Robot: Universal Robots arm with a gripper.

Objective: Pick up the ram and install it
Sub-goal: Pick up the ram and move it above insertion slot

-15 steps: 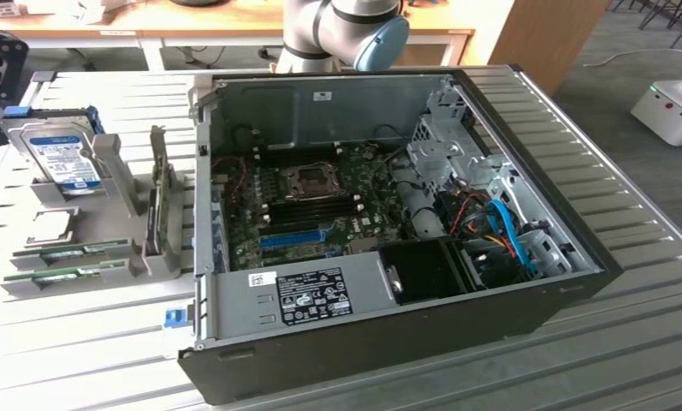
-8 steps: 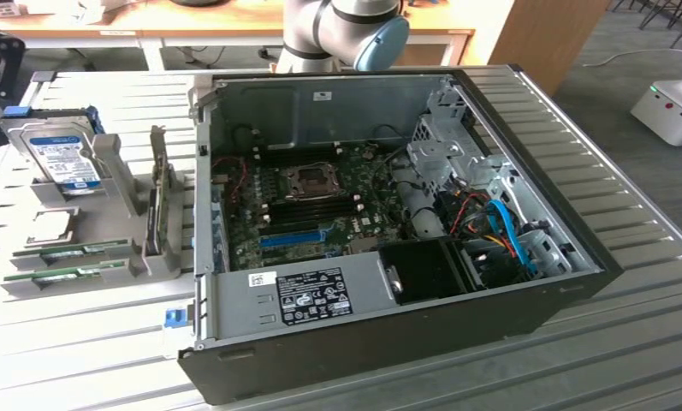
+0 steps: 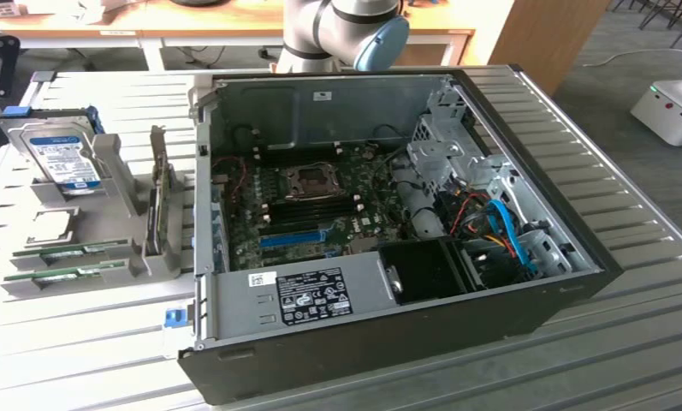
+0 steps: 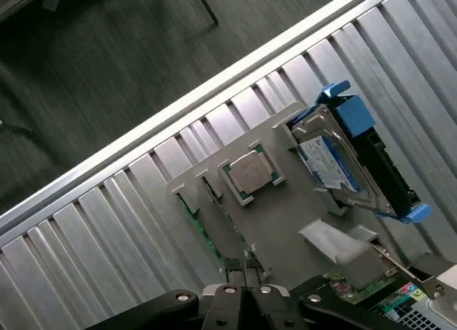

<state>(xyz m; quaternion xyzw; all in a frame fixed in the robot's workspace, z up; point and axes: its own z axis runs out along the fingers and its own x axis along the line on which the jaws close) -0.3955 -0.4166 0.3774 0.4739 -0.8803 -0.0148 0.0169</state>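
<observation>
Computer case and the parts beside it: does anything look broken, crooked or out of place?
Nothing stands out. The case lies open on its side with its insides in order. Beside it, the grey holder keeps the hard drive upright and both ram sticks seated in their slots.

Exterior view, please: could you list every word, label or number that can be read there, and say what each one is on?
No text reads clearly.
Blue label on the hard drive: too small to read.
Black label on the grey metal box in the computer case: print and symbols too small to read.
Small white sticker on the case's back wall: too small to read.
</observation>
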